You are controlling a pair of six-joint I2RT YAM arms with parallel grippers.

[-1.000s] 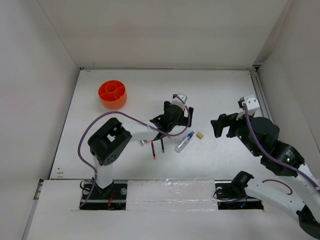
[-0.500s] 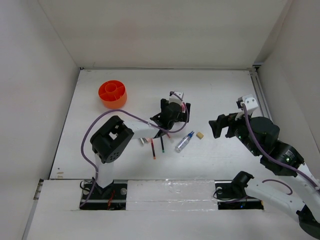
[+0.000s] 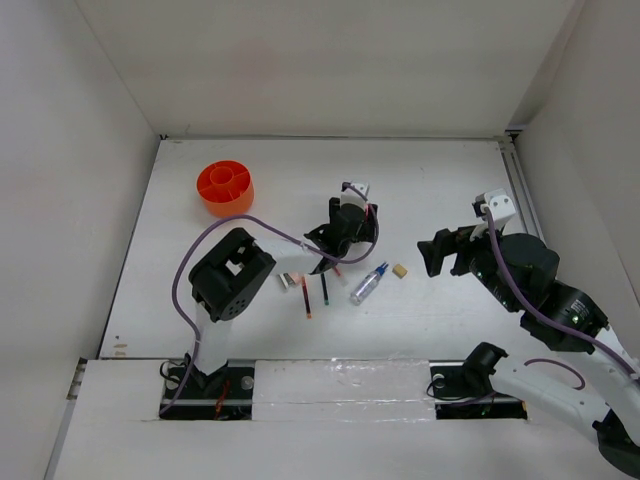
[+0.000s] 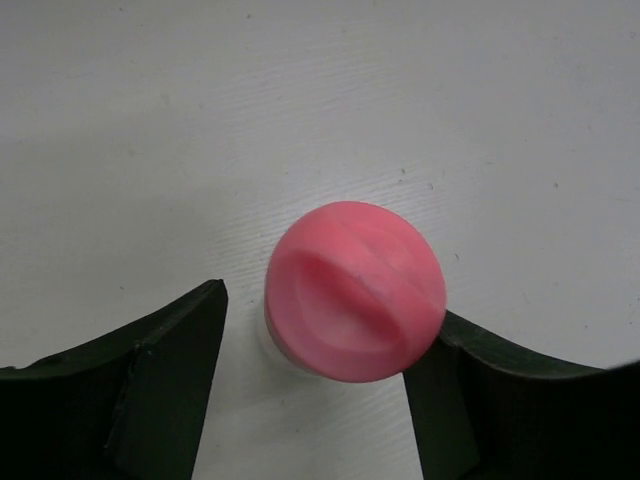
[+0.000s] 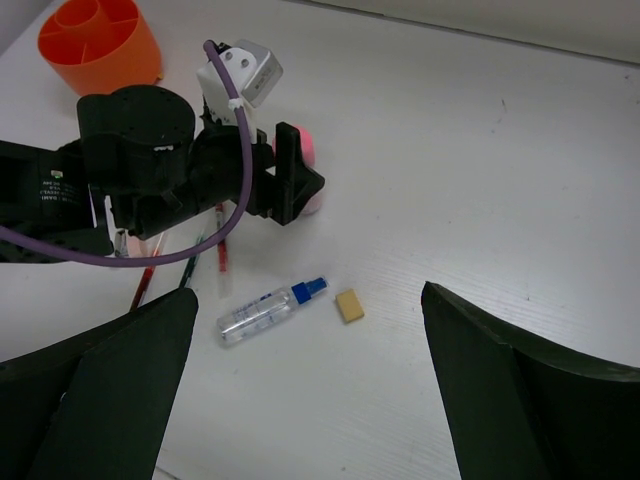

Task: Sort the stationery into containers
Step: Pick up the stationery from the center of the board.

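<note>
My left gripper [image 3: 342, 232] [image 4: 330, 320] is open and straddles the upright pink-capped bottle [image 4: 355, 290]. Its right finger [image 4: 500, 400] touches the cap and its left finger [image 4: 150, 390] stands a little apart. The bottle also shows in the right wrist view [image 5: 308, 150]. The clear blue-capped bottle [image 3: 368, 284] [image 5: 268, 308] lies beside the tan cube [image 3: 400, 271] [image 5: 348, 305]. Red and dark-green pens [image 3: 324, 290] and a small white piece [image 3: 290, 281] lie near the left arm. My right gripper [image 3: 450, 250] [image 5: 308, 292] is open and empty above the table. The orange tub [image 3: 225, 188] [image 5: 100, 40] stands at the far left.
White walls close in the table on the left, back and right. The left arm's purple cable [image 3: 200, 250] loops over the table by the pens. The left arm's body hides part of the pens in the right wrist view.
My left gripper has shifted a little left and settled around the pink-capped bottle; the left arm's elbow swung right. The right arm has not moved.
</note>
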